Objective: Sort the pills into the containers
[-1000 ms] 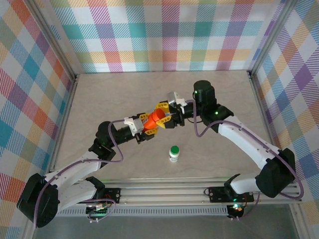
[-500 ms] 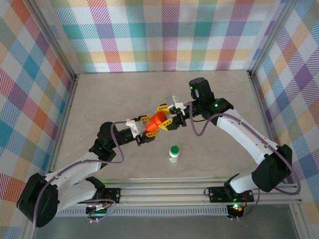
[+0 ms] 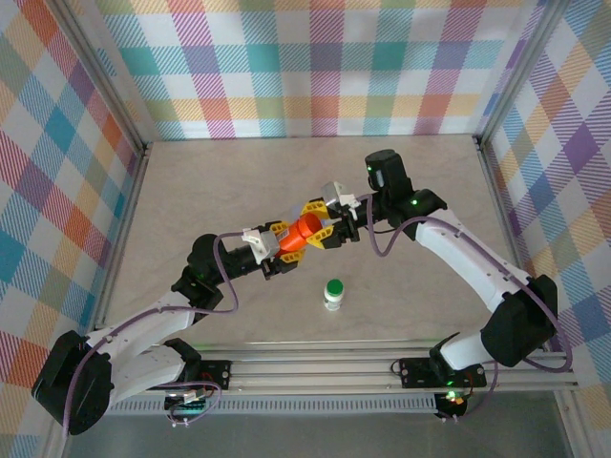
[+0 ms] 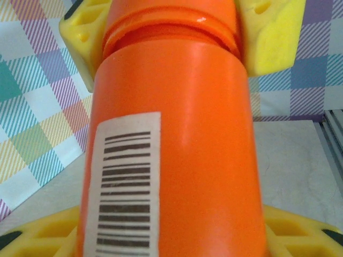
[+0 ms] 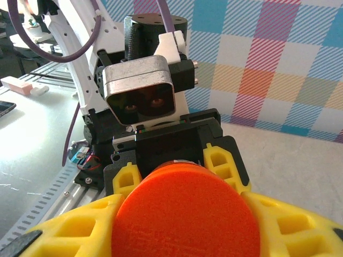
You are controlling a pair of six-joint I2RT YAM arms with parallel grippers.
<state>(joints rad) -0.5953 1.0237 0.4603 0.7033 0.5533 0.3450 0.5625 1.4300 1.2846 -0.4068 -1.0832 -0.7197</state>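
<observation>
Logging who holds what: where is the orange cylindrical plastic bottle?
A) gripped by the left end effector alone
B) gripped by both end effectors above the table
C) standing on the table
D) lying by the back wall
B: the left end effector clamps the body of the orange cylindrical plastic bottle and the right end effector clamps its cap end, above the beige table.

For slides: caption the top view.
Left end effector and right end effector grip an orange bottle; green-capped bottle stands nearby.

You have an orange bottle (image 3: 306, 229) with a black-on-white barcode label (image 4: 126, 184), yellow fingers (image 4: 272, 33), a green-capped white bottle (image 3: 333, 294) and multicoloured plaid walls (image 3: 315, 67).
</observation>
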